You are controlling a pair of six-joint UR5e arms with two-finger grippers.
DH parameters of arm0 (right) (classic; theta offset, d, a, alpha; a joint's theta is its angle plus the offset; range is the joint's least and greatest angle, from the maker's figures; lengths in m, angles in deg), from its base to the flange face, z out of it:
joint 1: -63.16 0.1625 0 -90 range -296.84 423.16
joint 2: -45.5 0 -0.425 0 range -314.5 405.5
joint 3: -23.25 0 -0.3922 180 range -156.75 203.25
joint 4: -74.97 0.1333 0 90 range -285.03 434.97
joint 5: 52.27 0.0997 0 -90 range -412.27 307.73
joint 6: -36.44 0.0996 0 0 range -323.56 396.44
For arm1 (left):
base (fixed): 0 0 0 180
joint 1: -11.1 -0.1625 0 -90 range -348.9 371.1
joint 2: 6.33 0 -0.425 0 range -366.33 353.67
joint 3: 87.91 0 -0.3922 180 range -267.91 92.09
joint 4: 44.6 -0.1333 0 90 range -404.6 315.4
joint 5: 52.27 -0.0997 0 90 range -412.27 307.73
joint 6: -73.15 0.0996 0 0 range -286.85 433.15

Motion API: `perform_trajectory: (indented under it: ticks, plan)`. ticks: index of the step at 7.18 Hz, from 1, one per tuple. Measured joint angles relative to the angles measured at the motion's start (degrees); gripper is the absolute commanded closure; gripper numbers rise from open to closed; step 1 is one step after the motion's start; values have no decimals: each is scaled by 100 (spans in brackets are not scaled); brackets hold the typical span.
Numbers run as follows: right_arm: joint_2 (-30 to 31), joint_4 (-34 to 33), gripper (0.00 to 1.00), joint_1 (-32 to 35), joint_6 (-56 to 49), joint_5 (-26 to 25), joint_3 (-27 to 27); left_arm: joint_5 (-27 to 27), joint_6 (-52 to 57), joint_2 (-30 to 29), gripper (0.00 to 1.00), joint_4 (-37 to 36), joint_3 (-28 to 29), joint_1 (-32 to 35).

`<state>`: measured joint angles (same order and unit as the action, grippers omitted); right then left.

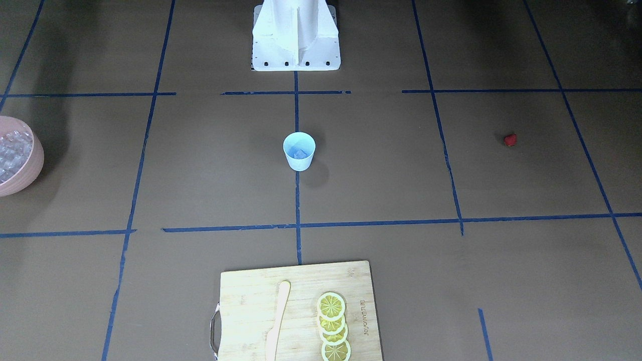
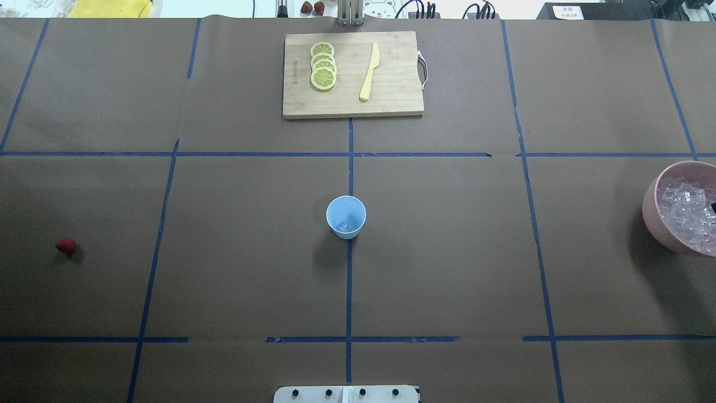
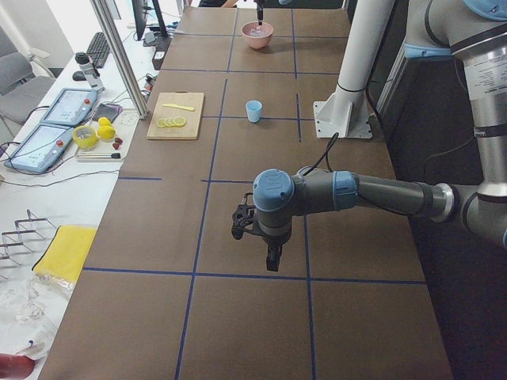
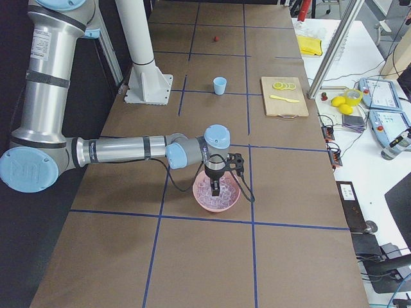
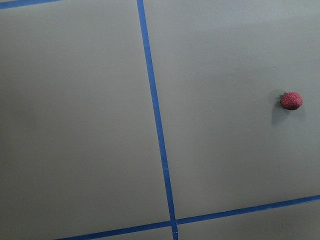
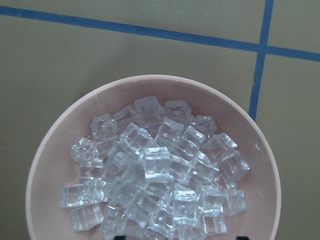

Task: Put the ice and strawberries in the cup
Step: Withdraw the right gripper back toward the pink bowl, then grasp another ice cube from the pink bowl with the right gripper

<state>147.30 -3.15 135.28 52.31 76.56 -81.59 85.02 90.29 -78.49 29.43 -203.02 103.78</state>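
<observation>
The job has only just begun. The right gripper (image 4: 216, 190) hangs over the pink bowl (image 2: 654, 224), which is heaped with ice (image 6: 157, 162). In its wrist view, 2 dark tips peek in at the bottom edge. They are far apart with nothing between them, so it looks wide open and holds nothing. The left gripper (image 3: 272, 261) hovers over bare table (image 2: 447, 252) at the other end. I cannot tell if it is open or closed.

The cup (image 2: 346, 217) stands upright in the middle of the table, far from both grippers. Something pale sits at its bottom. It may be 1 ice cube, but it is too small to be sure. The strawberry (image 2: 65, 245) lies on the table far out on the left side, not yet picked up. So more ice may be needed, and the berry must go in too.

Counting from big to small:
- 2 arms
- 1 cutting board (image 2: 391, 101)
- 1 bowl
- 1 knife (image 2: 370, 71)
- 1 cup
- 4 lemon slices (image 2: 323, 66)
- 1 strawberry
- Ice cubes, too many to count
</observation>
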Motion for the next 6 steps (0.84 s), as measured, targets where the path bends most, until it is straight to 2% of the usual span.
perform_trajectory:
  ticks: [6]
  plan:
    - [-19, 34, 25, -294, -86, -76, 216, 0, 0, 0, 0, 6, 18, -3]
